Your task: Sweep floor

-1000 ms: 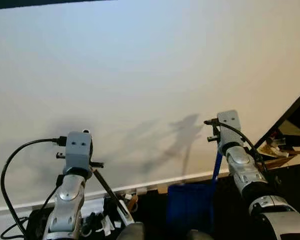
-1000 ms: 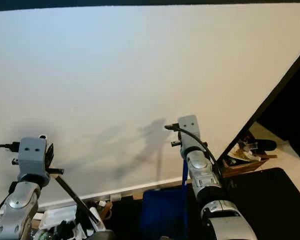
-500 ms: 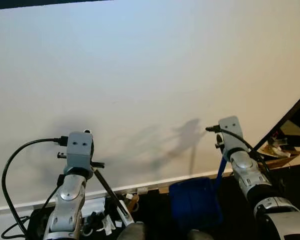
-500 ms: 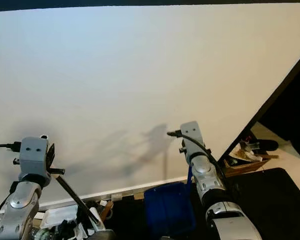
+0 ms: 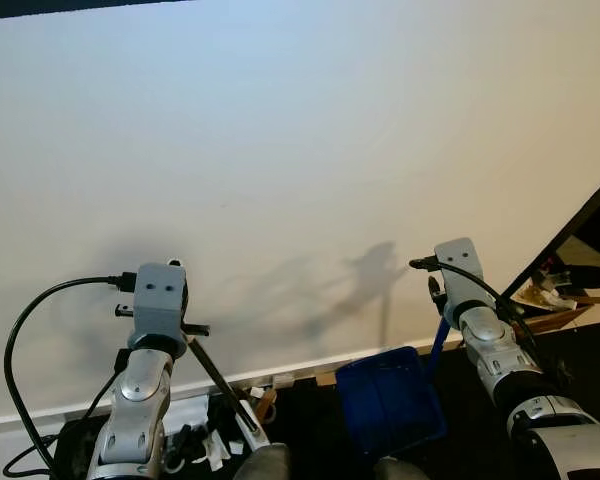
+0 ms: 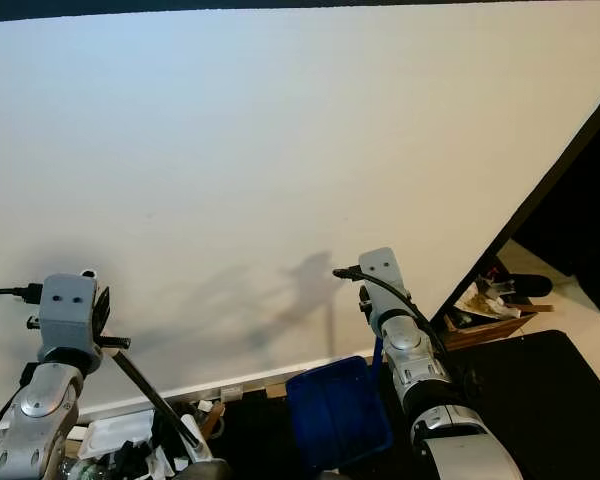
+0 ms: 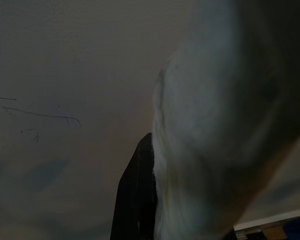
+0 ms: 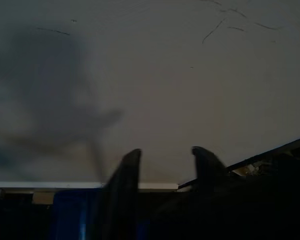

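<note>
Right pincer (image 8: 162, 167): fingers parted, blue dustpan (image 5: 388, 400) by its handle, hanging low before white wall (image 5: 300, 150).
Left pincer (image 7: 140, 200): opening unclear; dark broom handle (image 5: 215, 380) slanting down beside it.

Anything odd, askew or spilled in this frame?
Yes: the blue dustpan hangs tilted off the floor by the wall, at the right gripper. Scraps of litter lie heaped by the baseboard near the left gripper.

Blue dustpan (image 5: 388, 402), white wall (image 5: 300, 180), seemingly dark floor (image 6: 550, 390).
</note>
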### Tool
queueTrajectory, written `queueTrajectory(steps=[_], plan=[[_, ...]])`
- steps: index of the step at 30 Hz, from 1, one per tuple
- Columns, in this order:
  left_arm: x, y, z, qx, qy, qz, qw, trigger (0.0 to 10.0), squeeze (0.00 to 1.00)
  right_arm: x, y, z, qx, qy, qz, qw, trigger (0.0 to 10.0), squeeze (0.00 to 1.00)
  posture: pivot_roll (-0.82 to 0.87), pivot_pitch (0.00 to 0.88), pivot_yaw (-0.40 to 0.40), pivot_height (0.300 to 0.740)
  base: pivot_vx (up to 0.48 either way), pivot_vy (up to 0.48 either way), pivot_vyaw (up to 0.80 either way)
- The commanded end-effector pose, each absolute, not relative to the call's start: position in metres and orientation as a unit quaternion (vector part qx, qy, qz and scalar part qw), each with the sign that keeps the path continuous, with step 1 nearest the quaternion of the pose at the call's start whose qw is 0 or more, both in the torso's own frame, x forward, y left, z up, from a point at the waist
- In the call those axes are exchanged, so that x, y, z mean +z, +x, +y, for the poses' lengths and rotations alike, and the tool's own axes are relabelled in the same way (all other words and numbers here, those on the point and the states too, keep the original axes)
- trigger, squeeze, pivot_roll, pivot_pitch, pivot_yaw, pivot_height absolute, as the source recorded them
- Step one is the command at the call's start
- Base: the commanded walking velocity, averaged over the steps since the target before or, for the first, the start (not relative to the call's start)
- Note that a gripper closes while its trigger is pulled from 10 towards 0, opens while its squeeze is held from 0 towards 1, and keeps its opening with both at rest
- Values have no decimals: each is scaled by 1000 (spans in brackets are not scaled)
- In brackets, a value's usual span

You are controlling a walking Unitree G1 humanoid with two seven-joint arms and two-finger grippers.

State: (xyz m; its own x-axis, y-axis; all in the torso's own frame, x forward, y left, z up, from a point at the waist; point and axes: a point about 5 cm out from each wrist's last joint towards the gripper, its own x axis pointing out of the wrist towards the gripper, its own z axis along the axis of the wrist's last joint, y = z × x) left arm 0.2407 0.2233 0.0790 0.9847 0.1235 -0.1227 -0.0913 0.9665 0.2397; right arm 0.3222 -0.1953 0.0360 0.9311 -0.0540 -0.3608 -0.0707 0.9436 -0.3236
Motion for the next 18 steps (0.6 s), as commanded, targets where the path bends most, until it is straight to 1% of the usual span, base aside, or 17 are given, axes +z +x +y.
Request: queueTrajectory(steps=[1, 10, 14, 15, 16, 17, 18], plan=[[79, 240, 221, 54, 111, 68, 990, 10000, 0, 37, 322, -196, 8, -171, 185, 968, 0, 0, 187, 43, 5, 740, 0, 0, 0], [79, 240, 221, 55, 110, 69, 990, 10000, 0, 49, 329, -202, 13, -201, 157, 967, 0, 0, 184, 46, 2, 740, 0, 0, 0], [78, 240, 220, 55, 109, 69, 990, 10000, 0, 60, 333, -218, -5, -237, 145, 961, 0, 0, 181, 52, 0, 740, 0, 0, 0], [78, 240, 220, 55, 109, 69, 990, 10000, 0, 60, 333, -218, -5, -237, 145, 961, 0, 0, 181, 52, 0, 740, 0, 0, 0], [78, 240, 220, 55, 109, 69, 990, 10000, 0, 61, 333, -222, -10, -239, 146, 960, 549, 0, 180, 53, 0, 740, 0, 0, 0], [78, 240, 220, 55, 109, 69, 990, 10000, 0, 62, 333, -224, -13, -240, 147, 959, 9922, 0, 180, 53, 0, 740, 0, 0, 0], [78, 240, 220, 55, 109, 69, 990, 10000, 0, 62, 333, -224, -13, -240, 147, 959, 9922, 0, 180, 53, 0, 740, 0, 0, 0]])
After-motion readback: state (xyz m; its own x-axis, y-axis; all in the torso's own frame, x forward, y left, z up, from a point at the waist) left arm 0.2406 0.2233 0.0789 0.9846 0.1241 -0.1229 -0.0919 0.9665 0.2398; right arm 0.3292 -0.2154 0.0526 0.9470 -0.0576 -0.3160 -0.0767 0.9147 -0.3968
